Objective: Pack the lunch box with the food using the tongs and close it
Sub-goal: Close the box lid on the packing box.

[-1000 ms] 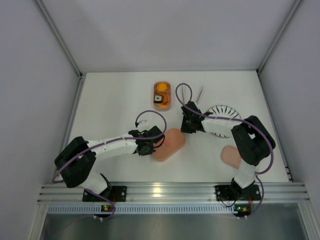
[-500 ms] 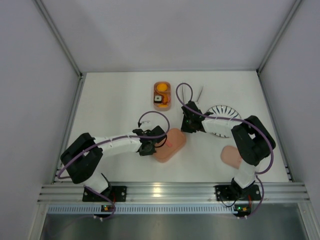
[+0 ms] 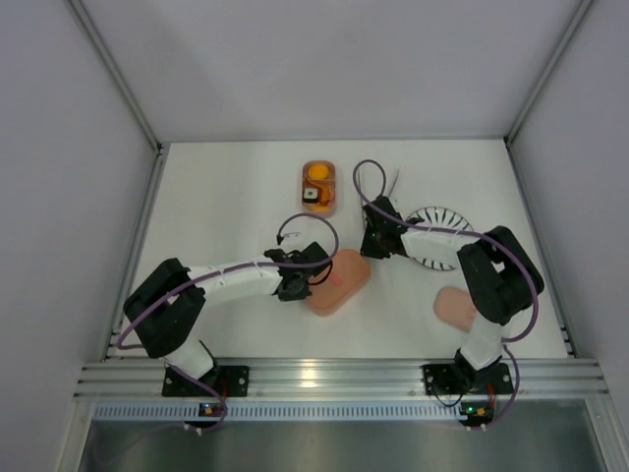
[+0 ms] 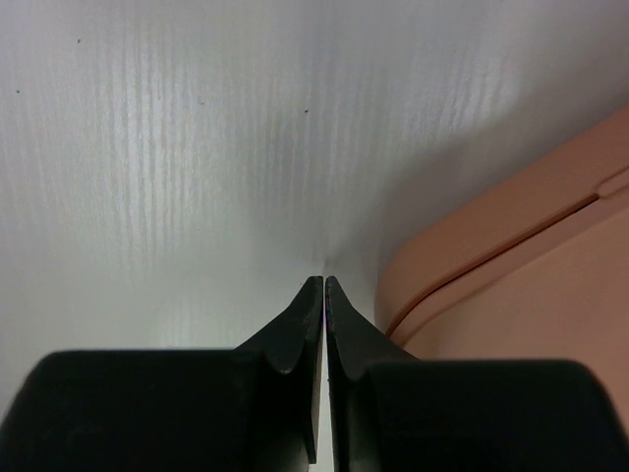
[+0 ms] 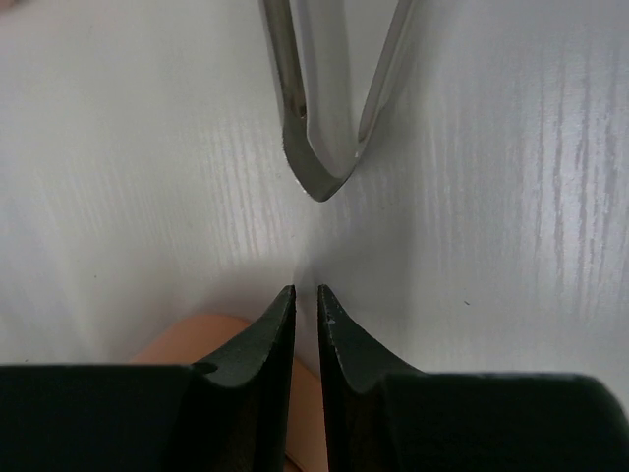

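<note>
The lunch box [image 3: 334,282], light, rigid, smooth plastic by its look, lies near-left of the plate [image 3: 444,214]; the left gripper [image 4: 323,280] is pinched shut and empty just beside its rim. The tongs [image 5: 316,182], beyond the plate, seem thin, springy and slick, lying flat; probably best pinched across both arms above the joint, just ahead of the right gripper [image 5: 306,290], which is all but closed and empty.

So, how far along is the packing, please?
Done: the far tray holds a sushi roll and an orange piece; the near box looks lidded. In hand: nothing; both grippers shut, the left gripper beside the box, the right gripper just short of the tongs. Left: lidding the tray; a lid lies loose.
</note>
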